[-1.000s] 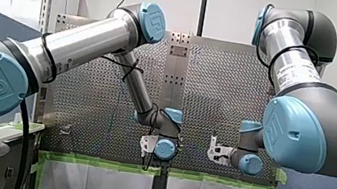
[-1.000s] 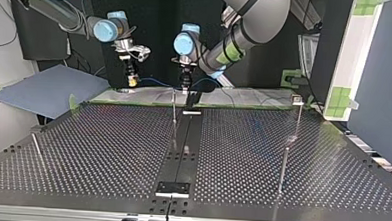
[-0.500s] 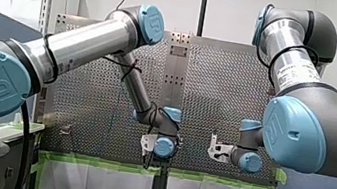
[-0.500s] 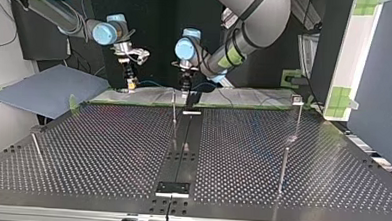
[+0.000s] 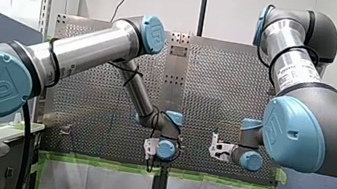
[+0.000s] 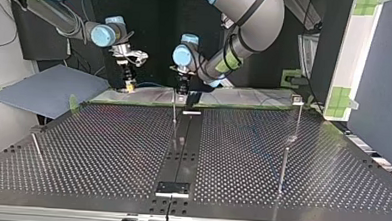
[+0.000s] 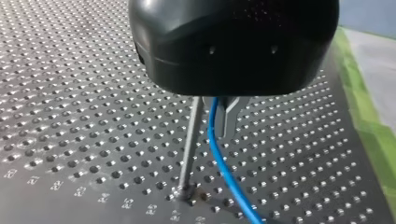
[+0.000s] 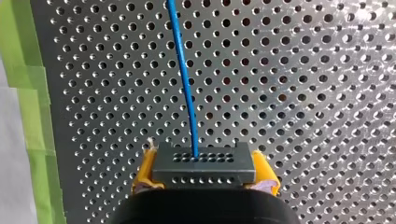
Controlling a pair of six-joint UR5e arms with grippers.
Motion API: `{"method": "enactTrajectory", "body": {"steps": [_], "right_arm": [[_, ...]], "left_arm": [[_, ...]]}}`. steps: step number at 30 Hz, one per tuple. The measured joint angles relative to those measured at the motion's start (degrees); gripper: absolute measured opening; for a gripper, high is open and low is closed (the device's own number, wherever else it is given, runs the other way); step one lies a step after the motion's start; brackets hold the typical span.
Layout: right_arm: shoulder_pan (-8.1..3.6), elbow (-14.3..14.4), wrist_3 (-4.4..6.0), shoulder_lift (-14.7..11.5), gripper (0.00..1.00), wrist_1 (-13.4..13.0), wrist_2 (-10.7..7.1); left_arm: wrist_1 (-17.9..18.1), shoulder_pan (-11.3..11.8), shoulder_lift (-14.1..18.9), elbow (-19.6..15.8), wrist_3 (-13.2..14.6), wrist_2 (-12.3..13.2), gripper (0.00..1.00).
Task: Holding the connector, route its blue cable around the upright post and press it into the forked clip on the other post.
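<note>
My right jaws clamp the connector; its blue cable runs straight ahead. My left jaws: cannot tell.

Robotics lab, perforated metal bench, green tape edging, plain white wall

Right end effector clamped

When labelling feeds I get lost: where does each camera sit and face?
Front: behind left arm and right arm, facing over the table; both show.
Top: across the table, facing both arms.
Left wrist: past left gripper at post, cable.
Right wrist: past right gripper, shut on connector, at table.
Shared: cable in both wrist views.
</note>
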Motion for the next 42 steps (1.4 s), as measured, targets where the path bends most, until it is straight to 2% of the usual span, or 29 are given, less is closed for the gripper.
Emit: {"method": "enactTrajectory", "body": {"steps": [10, 22, 24, 25, 26, 27, 29, 30, 31, 42], "right_arm": [[-0.75, -0.9, 0.08, 0.0, 0.0, -0.3, 0.01], [-1.3, -1.7, -0.17, 0.0, 0.0, 0.2, 0.01], [-1.31, -1.8, -0.21, 0.0, 0.0, 0.2, 0.01], [-1.31, -1.8, -0.23, 0.0, 0.0, 0.2, 0.01], [-1.31, -1.8, -0.24, 0.0, 0.0, 0.2, 0.01], [-1.32, -1.8, -0.26, 0.0, 0.0, 0.3, 0.01], [-1.32, -1.8, -0.3, 0.0, 0.0, 0.4, 0.01], [-1.33, -1.8, -0.32, 0.0, 0.0, 0.4, 0.01], [-1.33, -1.8, -0.33, 0.0, 0.0, 0.5, 0.01], [-1.26, -1.8, -0.43, 0.0, 0.0, 0.8, 0.01]], "left_arm": [[-0.5, 1.5, 0.0, 0.8, -1.5, 0.5, 0.0], [-0.6, 2.7, 0.0, 0.8, -1.7, 1.3, 0.0], [-0.6, 2.8, 0.0, 0.8, -1.7, 1.7, 0.04], [-0.7, 2.8, 0.0, 0.8, -1.7, 2.1, 0.16], [-0.7, 2.8, 0.0, 0.8, -1.6, 2.4, 0.46], [-0.8, 2.8, 0.0, 0.8, -1.6, 2.7, 0.46], [-1.0, 2.8, 0.0, 0.8, -1.3, 3.4, 0.8], [-1.2, 2.8, 0.0, 0.8, -1.1, 3.6, 0.8], [-1.4, 2.8, 0.0, 0.8, -0.8, 3.6, 0.99], [-5.7, 2.9, 0.3, 0.4, 0.1, 3.1, 0.99]]}}
